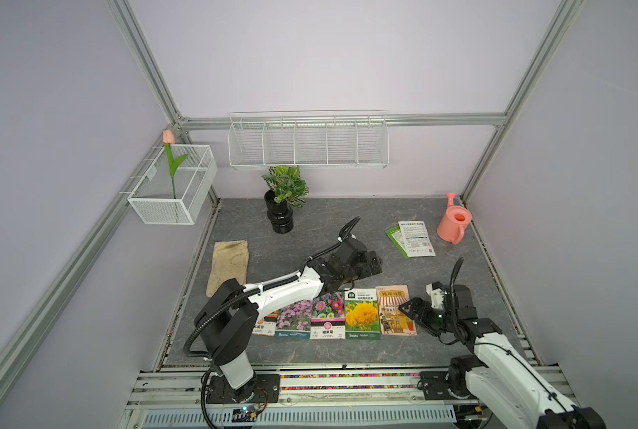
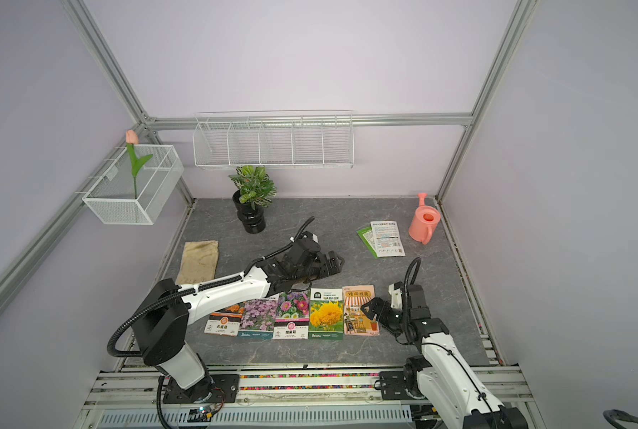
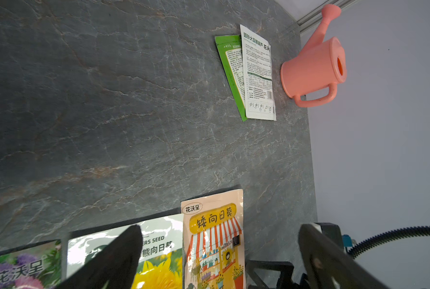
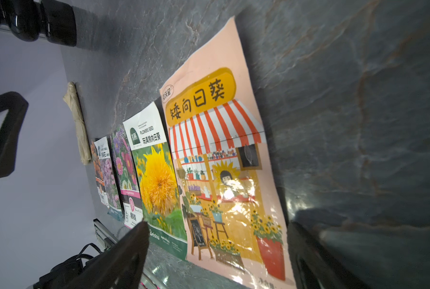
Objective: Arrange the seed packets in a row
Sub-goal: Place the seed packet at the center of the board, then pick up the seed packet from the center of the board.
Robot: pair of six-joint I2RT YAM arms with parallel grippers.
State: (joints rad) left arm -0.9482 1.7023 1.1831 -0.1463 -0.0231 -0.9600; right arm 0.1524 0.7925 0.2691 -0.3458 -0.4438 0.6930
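Observation:
Several seed packets lie side by side in a row near the front: orange flowers [image 2: 224, 322], pink [image 1: 294, 315], mixed [image 1: 328, 315], yellow [image 1: 362, 314] and the orange shop drawing [image 1: 395, 310]. At the back right a white packet, text side up [image 1: 416, 238], overlaps a green one [image 1: 394, 237]. My left gripper [image 1: 377, 264] [image 3: 220, 229] hovers open just behind the row, holding nothing. My right gripper [image 1: 406, 311] [image 4: 217, 225] stands open low over the shop packet's right part, with nothing between its fingers. The left arm hides part of the orange-flower packet in a top view.
A pink watering can [image 1: 453, 223] stands at the back right beside the two overlapping packets. A potted plant [image 1: 284, 193] stands at the back. A beige glove [image 1: 229, 265] lies at the left. A wire basket [image 1: 172, 208] and wire rack [image 1: 308, 143] hang on the walls.

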